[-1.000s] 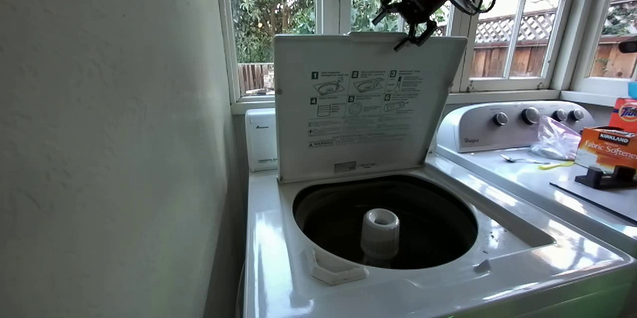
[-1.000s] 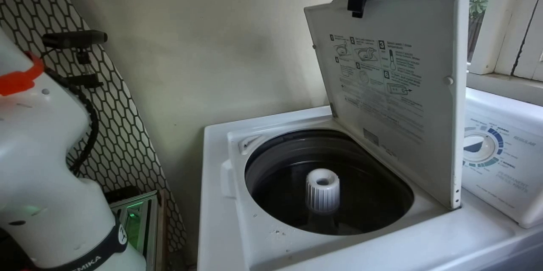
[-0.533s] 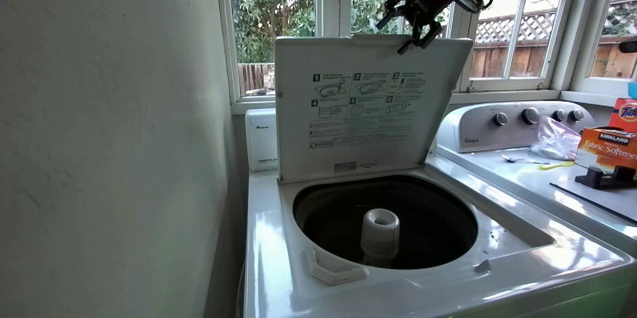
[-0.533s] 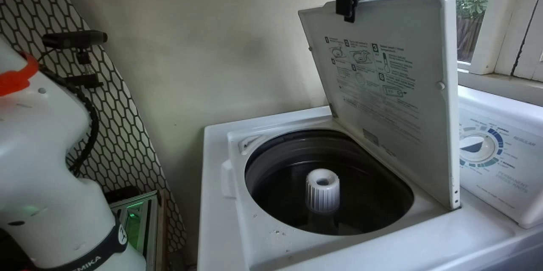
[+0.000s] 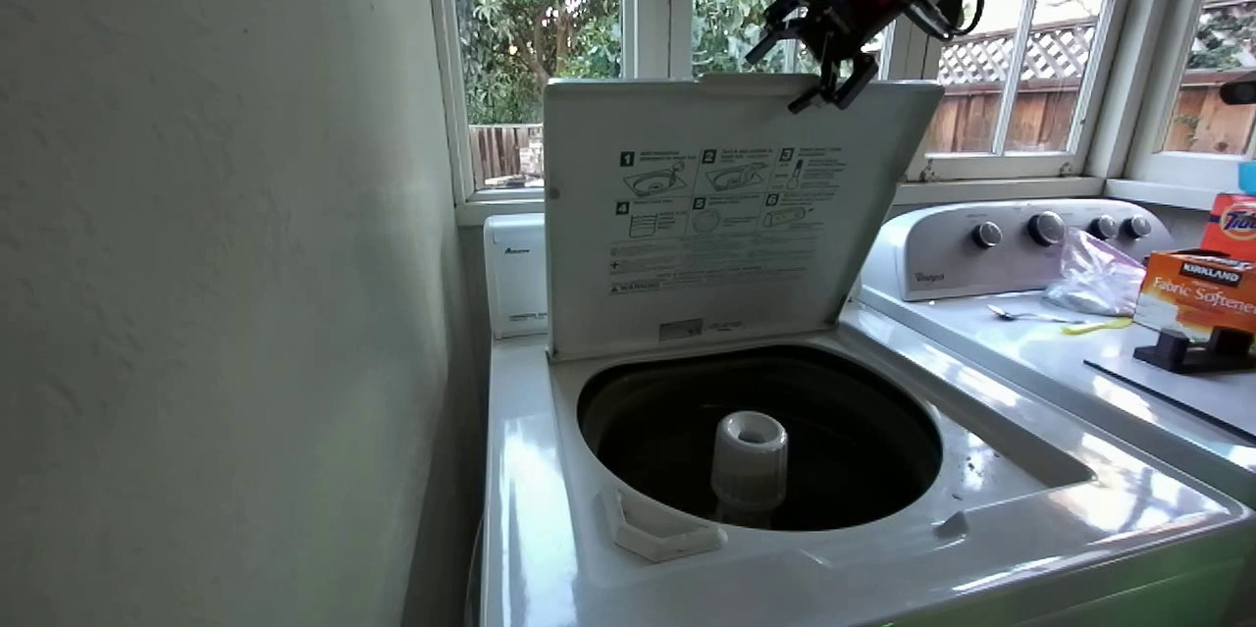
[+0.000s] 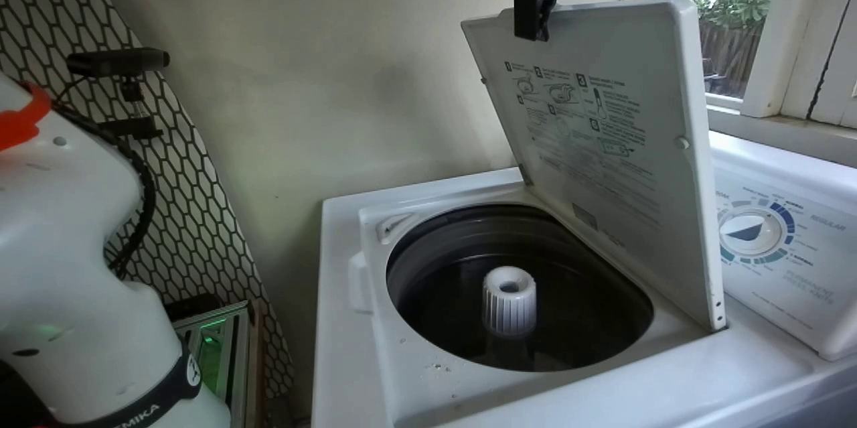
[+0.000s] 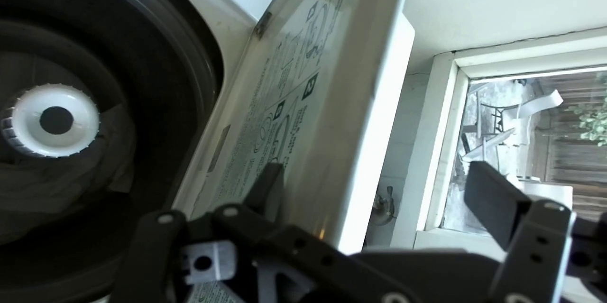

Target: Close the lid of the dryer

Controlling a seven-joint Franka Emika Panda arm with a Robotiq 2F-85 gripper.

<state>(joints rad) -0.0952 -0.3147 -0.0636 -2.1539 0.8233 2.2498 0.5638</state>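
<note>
White and glossy, one boxy washer (image 5: 785, 573) is standing beside one Whirlpool appliance (image 5: 1001, 344). The washer's flat squarish lid (image 5: 731, 220), bearing six numbered diagrams (image 5: 731, 178), is standing raised — leaning slightly toward the one round, dark tub (image 5: 854, 431). Black and angular, the gripper (image 7: 374, 175) is straddling the lid's upper edge, its two fingers (image 7: 495, 201) standing wide apart — one is sitting before the printed face, one beyond the edge. Whether either is touching, I cannot tell. One ribbed white centre post (image 6: 509, 307) is rising inside the tub. Four round knobs (image 5: 1046, 228) are lining the Whirlpool's rear.
</note>
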